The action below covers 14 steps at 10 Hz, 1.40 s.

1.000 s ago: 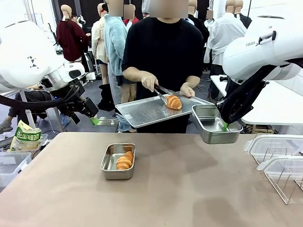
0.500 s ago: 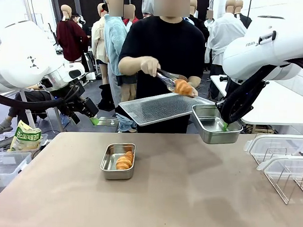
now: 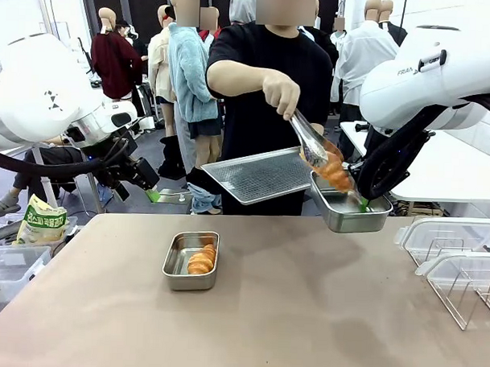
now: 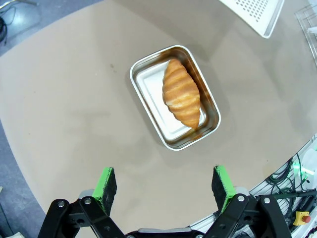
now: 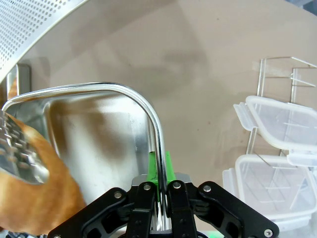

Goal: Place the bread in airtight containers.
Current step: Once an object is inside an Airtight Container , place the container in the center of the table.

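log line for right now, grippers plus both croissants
left gripper: open, empty | right gripper: shut on rim of raised pan | first croissant: in table pan | second croissant: in person's tongs over raised pan

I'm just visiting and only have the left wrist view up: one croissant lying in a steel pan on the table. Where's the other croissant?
Observer: A person across the table grips the second croissant in tongs, right at a second pan.
Operator: What's holding that pan up?
Observer: The right tool is shut on its rim and holds it in the air above the table.
Operator: So is the croissant inside yet?
Observer: Seen from the right wrist, it is still above the rim with the tongs clamped on it.
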Each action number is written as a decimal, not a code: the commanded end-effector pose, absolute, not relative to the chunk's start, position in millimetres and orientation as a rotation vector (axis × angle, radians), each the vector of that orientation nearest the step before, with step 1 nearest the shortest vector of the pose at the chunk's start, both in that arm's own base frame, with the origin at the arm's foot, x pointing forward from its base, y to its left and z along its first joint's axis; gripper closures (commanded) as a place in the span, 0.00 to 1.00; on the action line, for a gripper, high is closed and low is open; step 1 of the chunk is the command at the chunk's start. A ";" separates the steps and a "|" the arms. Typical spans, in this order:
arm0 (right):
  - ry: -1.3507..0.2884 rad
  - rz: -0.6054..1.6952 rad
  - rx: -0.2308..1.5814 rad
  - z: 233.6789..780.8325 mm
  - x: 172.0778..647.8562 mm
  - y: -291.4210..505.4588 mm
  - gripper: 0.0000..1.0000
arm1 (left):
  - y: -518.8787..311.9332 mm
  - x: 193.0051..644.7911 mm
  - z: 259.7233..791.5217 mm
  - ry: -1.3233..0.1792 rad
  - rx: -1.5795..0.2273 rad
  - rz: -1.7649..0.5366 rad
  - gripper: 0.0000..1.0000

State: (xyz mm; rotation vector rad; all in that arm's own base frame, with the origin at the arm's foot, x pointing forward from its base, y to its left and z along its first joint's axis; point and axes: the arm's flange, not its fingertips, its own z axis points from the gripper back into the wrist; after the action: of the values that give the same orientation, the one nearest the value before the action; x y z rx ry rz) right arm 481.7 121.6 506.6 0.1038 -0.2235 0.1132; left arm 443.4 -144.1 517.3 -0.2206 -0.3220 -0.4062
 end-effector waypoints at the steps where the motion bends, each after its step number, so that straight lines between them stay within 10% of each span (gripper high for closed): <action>1: -0.226 0.111 0.105 508.4 482.1 121.9 1.00 | -144.4 445.3 518.9 -0.325 -0.222 -0.406 0.00; 14: -0.226 0.111 0.105 508.4 482.1 121.9 1.00 | -144.4 445.3 518.9 -0.325 -0.222 -0.406 0.00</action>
State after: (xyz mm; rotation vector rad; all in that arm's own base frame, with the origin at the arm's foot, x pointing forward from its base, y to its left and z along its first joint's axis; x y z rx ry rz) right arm 481.7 121.6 506.5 0.1037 -0.2232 0.1132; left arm 443.5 -144.2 517.3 -0.2206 -0.3220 -0.4062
